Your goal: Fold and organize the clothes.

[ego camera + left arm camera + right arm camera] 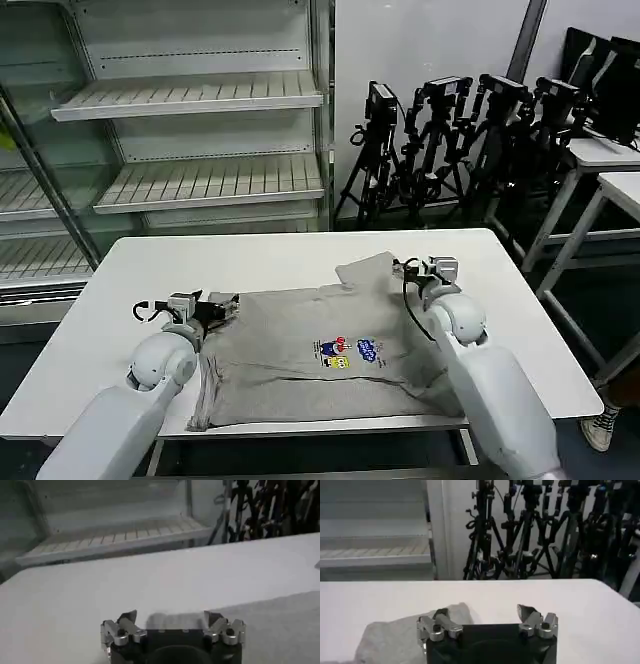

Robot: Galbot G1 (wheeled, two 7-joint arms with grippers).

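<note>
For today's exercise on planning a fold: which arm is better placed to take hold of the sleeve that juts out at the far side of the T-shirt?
Probably the right. The right gripper, open, sits beside the jutting sleeve of the T-shirt. The left gripper, also open, is at the opposite edge, farther away.

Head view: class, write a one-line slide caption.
Both open end effectors, left and right, flank a light grey short-sleeved T-shirt on a white table.

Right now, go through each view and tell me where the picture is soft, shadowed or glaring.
Head view: even lighting, sharp on the T-shirt, no glare on the white table. Left wrist view: soft throughout, with a faint shadow on the table ahead of the left gripper, whose jaws are open. Right wrist view: tripods behind are crisp, and the right gripper is dark, jaws open.
</note>
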